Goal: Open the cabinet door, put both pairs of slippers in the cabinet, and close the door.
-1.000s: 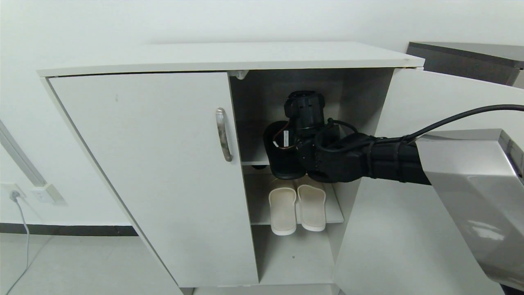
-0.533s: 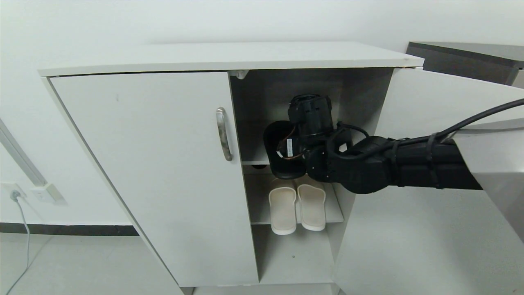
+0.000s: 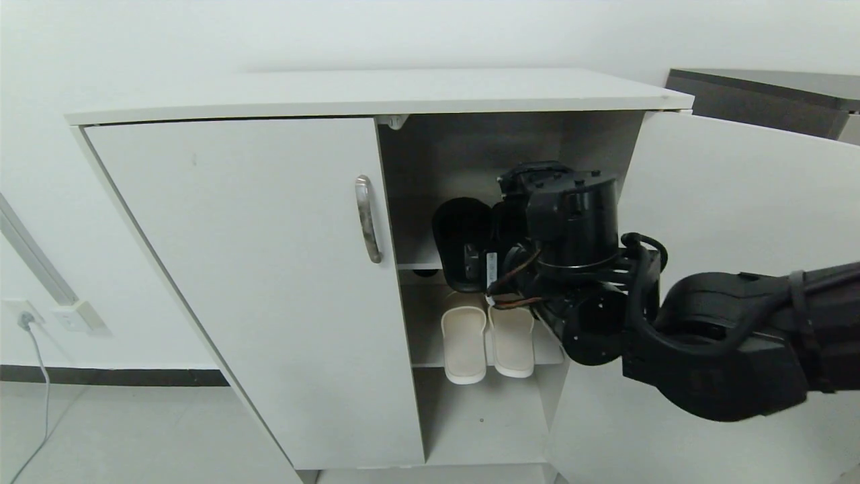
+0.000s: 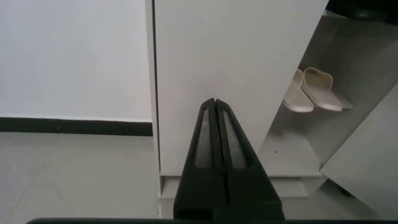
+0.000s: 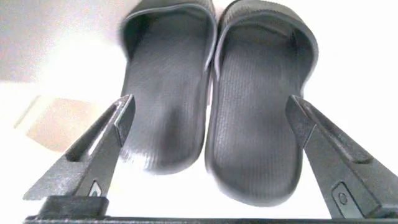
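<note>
Right hand point(image 5: 209, 102), spread apart, has drawn back from the black slippers point(image 5: 255, 124).

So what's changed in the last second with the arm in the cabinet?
The right gripper has drawn back from the upper shelf toward the robot; it is open now, not clamped on the black slippers, which lie there as before. Whether it let go within this second cannot be told. The white slippers on the shelf below, the shut left door and the open right door stayed put.
</note>
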Robot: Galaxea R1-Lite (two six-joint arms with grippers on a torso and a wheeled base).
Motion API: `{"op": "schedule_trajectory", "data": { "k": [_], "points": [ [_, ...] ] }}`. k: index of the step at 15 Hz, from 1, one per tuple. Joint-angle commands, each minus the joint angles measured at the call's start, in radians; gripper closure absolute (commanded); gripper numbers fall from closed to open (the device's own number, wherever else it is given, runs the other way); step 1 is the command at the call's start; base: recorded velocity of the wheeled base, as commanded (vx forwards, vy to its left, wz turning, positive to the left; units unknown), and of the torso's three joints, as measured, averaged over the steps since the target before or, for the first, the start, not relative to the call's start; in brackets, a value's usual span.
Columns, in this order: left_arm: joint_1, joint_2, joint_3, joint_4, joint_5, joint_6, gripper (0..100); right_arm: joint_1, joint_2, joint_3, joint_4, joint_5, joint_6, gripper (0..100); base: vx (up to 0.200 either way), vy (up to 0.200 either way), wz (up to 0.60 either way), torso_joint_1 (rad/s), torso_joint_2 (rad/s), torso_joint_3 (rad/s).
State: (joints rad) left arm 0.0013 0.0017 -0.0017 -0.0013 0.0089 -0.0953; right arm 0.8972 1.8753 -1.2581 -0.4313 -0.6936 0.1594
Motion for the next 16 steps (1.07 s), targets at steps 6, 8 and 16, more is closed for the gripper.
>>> {"op": "schedule_trajectory", "data": {
  "k": [6, 8, 16],
  "points": [
    [0.0, 0.0, 0.0, 0.0, 0.0, 0.0, 100, 0.038, -0.087, 0.22, -0.164, 0.034, -0.014, 100, 0.0, 0.0, 0.0, 0.0, 0.0, 0.0],
    [0.0, 0.0, 0.0, 0.0, 0.0, -0.001, 100, 0.043, -0.082, 0.223, -0.164, 0.034, -0.014, 100, 0.0, 0.0, 0.0, 0.0, 0.0, 0.0],
    [0.0, 0.0, 0.0, 0.0, 0.0, -0.001, 100, 0.051, -0.073, 0.241, -0.165, 0.034, -0.012, 100, -0.075, 0.0, 0.0, 0.0, 0.0, 0.001]
  ]
}}
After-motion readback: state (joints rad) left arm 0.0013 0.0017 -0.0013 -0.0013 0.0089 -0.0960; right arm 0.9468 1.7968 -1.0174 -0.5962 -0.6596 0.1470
